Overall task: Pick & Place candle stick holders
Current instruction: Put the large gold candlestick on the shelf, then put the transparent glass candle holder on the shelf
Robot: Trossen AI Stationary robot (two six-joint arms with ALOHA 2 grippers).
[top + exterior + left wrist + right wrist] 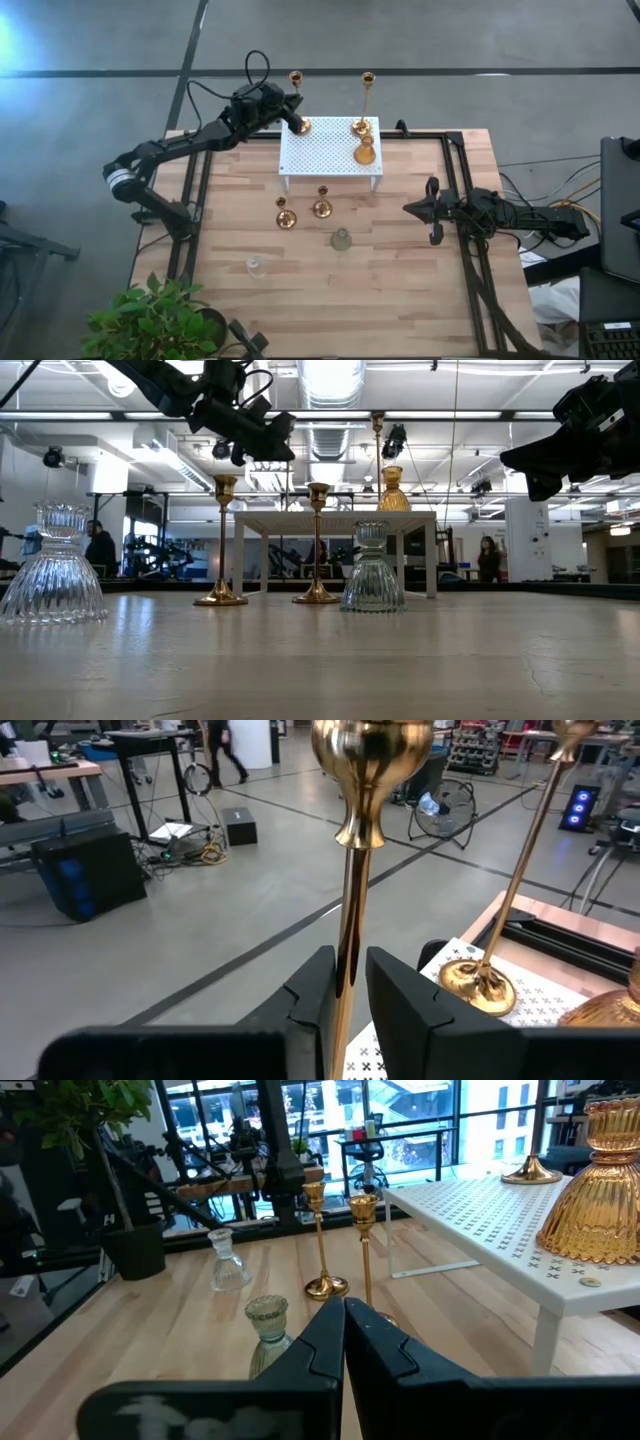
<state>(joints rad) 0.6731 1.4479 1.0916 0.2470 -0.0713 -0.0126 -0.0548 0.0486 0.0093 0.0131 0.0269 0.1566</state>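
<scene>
On the white perforated stand (330, 152), a tall brass candlestick (352, 870) stood upright between the left gripper (350, 982)'s slightly parted jaws, beside its twin (363, 110); the right gripper (428, 210) hovered off the stand's side, jaws clenched empty.

Left hand (350, 1005) raised at far table edge, fingers slightly parted, right hand (345, 1342) closed, waiting

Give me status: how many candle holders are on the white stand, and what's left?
Done: one tall brass candlestick and the amber glass holder stand on the white perforated stand. In hand: the left gripper straddles the second tall candlestick on the stand's corner, fingers slightly apart. Left: two short brass candlesticks, the grey-green holder and the clear holder sit on the table. The right gripper waits shut.
</scene>
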